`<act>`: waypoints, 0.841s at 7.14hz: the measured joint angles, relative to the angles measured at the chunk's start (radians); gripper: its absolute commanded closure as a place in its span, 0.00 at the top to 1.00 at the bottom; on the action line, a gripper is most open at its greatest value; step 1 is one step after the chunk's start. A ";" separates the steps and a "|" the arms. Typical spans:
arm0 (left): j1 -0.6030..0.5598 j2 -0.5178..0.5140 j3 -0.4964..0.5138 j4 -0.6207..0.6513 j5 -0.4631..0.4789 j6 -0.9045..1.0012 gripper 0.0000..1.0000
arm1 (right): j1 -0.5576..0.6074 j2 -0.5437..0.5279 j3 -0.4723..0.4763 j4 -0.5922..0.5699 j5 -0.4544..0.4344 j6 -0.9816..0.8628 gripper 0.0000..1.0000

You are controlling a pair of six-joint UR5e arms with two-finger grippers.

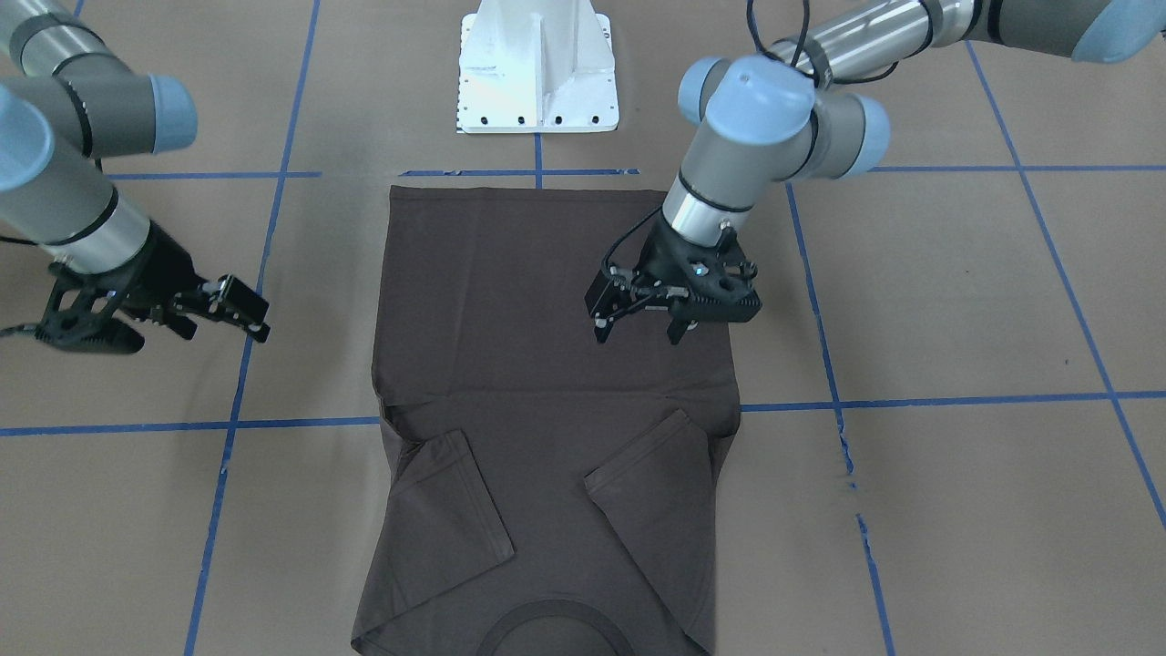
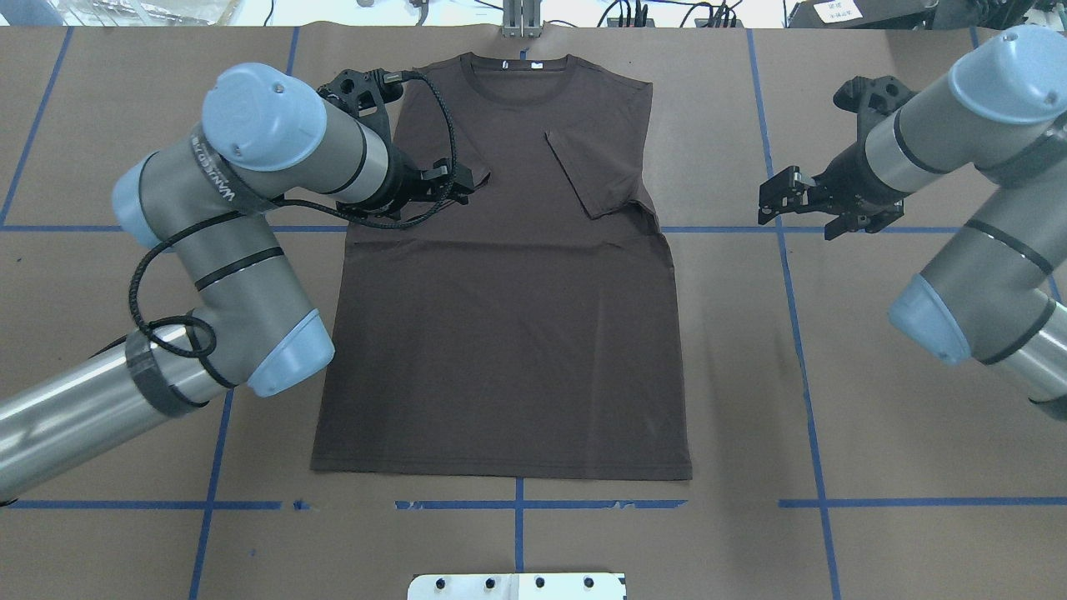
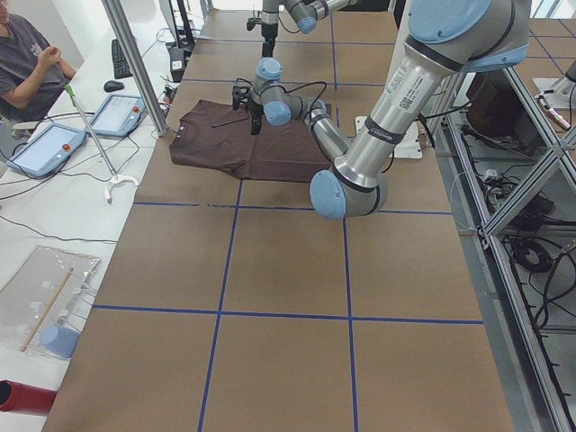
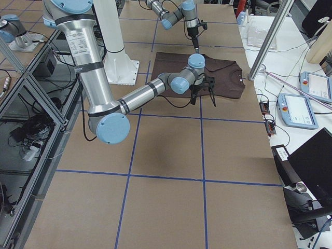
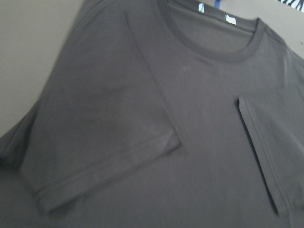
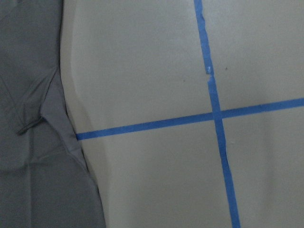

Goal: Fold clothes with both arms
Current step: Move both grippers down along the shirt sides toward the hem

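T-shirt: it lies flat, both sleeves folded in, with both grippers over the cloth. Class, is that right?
No: only the left gripper is over the T-shirt; the right gripper is beside it, over the table, as the overhead exterior view shows.

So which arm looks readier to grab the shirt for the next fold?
Probably the left. Its hand hangs open right above the T-shirt, near the folded-in sleeve. The right hand is off the cloth, over the table beside it, so it would need to move in first.
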 measured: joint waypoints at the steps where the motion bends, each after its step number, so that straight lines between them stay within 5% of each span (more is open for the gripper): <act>1: 0.021 0.055 -0.106 0.025 -0.002 0.010 1.00 | -0.024 -0.033 0.075 0.000 -0.007 0.041 1.00; 3: 0.054 0.090 -0.205 0.011 -0.001 0.012 1.00 | -0.106 -0.066 0.158 -0.002 -0.048 0.089 1.00; 6: 0.091 0.093 -0.244 -0.048 0.012 0.041 1.00 | -0.329 -0.082 0.241 -0.003 -0.247 0.244 1.00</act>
